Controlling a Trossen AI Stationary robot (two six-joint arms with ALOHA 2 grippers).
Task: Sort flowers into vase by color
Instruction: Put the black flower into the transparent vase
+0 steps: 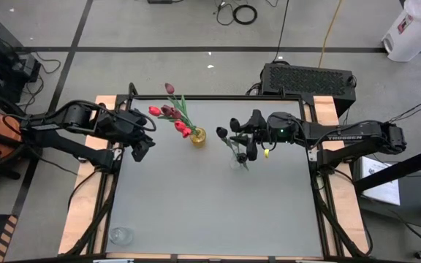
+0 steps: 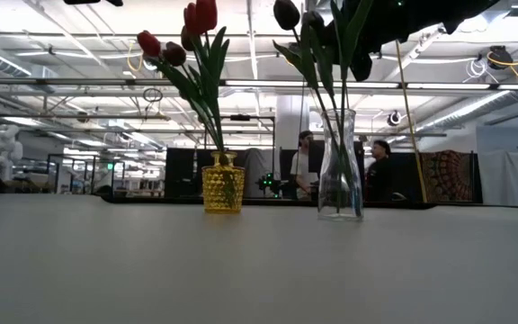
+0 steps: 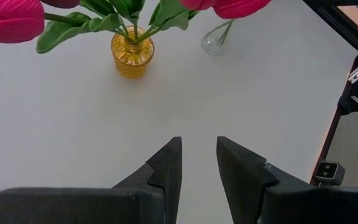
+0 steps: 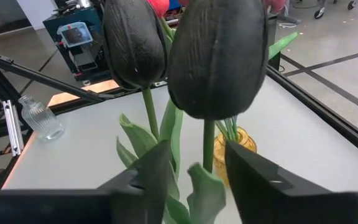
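Observation:
A yellow glass vase [image 1: 197, 136] [image 2: 223, 184] at the table's far middle holds several red and maroon flowers [image 1: 170, 113] by their stems. To its right a clear vase [image 2: 340, 180] [image 3: 215, 42] holds near-black flowers [image 4: 219, 56] [image 2: 286, 13]. My right gripper [image 1: 248, 150] [image 4: 194, 168] is open up among these flowers. Its fingers stand on either side of one green stem [image 4: 208, 146], with a gap showing. My left gripper [image 1: 141, 150] [image 3: 197, 168] hangs open above the table, left of the yellow vase, with nothing between its fingers.
A small empty ribbed glass bottle [image 1: 120, 235] [image 4: 39, 118] stands near the table's near left corner. The grey tabletop [image 1: 210, 212] in front of both vases is bare. Two people [image 2: 304, 166] show in the room beyond the far edge.

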